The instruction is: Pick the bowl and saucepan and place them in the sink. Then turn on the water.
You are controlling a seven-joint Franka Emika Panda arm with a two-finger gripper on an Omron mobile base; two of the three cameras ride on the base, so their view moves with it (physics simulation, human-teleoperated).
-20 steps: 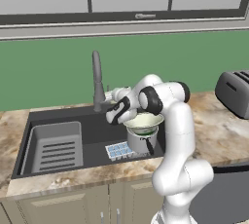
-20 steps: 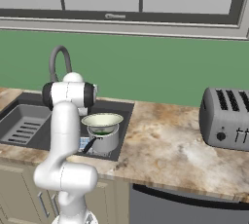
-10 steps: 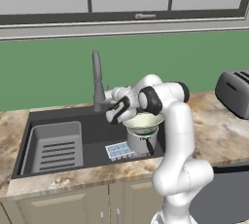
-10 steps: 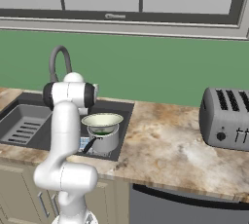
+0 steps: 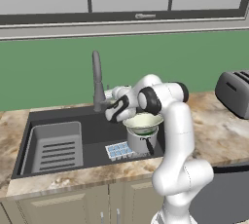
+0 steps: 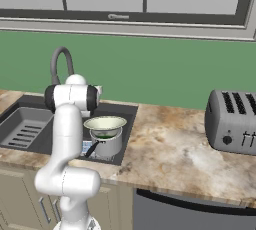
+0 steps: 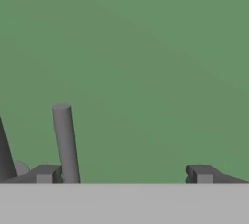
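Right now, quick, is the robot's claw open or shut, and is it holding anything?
Gripper: open, jaws wide apart, holding nothing. It sits close to the faucet, with the thin faucet lever standing near one fingertip.

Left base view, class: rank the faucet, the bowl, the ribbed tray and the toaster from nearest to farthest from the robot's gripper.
1. Faucet: right beside the open gripper, at the sink's back edge.
2. Bowl: on the saucepan, just right of the gripper.
3. Ribbed tray: in the left half of the sink.
4. Toaster: far right on the counter.
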